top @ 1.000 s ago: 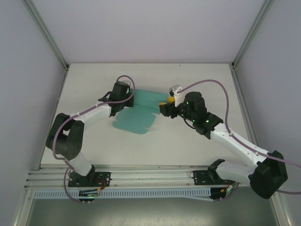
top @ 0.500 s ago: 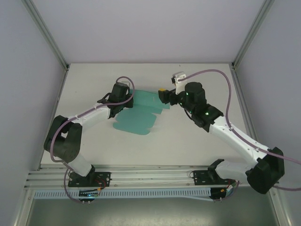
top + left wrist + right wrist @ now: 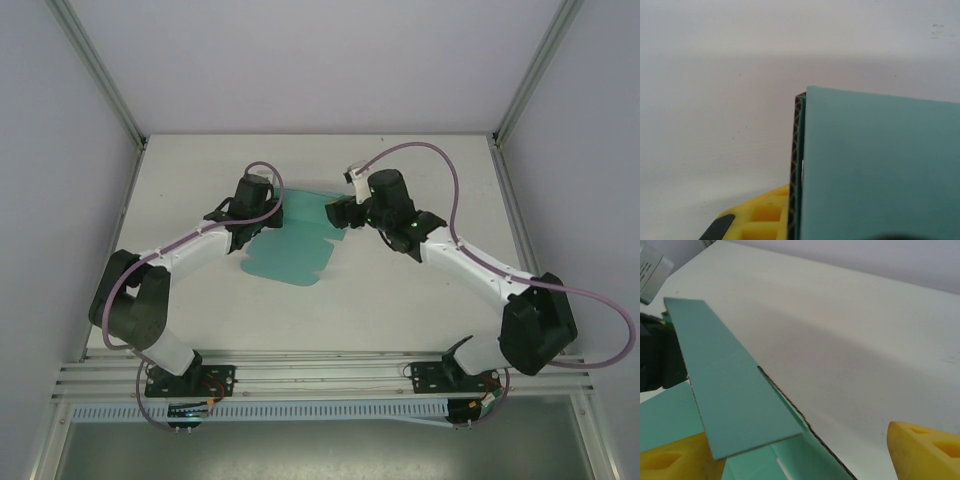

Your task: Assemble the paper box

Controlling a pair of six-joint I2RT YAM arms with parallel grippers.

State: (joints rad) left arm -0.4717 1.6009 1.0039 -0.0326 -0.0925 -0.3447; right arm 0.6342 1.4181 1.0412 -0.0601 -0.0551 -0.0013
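Teal-green thin paper: the paper box (image 3: 292, 252), item one. Form: a die-cut sheet with flaps and notched edges, mostly flat, not folded into a box. Place: on the white table (image 3: 400, 300), about its middle, somewhat nearer the table's far edge than its near one.

Item two: my left gripper (image 3: 270, 222). Place: over the table's middle, a little left of centre, at the sheet's far left corner. State: closed tight on the paper. In the left wrist view a teal panel (image 3: 880, 170) stands edge-on against my yellow finger (image 3: 760, 220), with its dark cut edge running upright beside the finger.

Item three: my right gripper (image 3: 336, 212). Place: over the table's middle, a little right of centre, at the sheet's far right end. State: jaws wide apart, gripping nothing. In the right wrist view a long narrow flap (image 3: 735, 400) is raised off the table and slants between my two fingers. Its near end covers part of the left-hand one. Whether the flap touches that finger I cannot tell.
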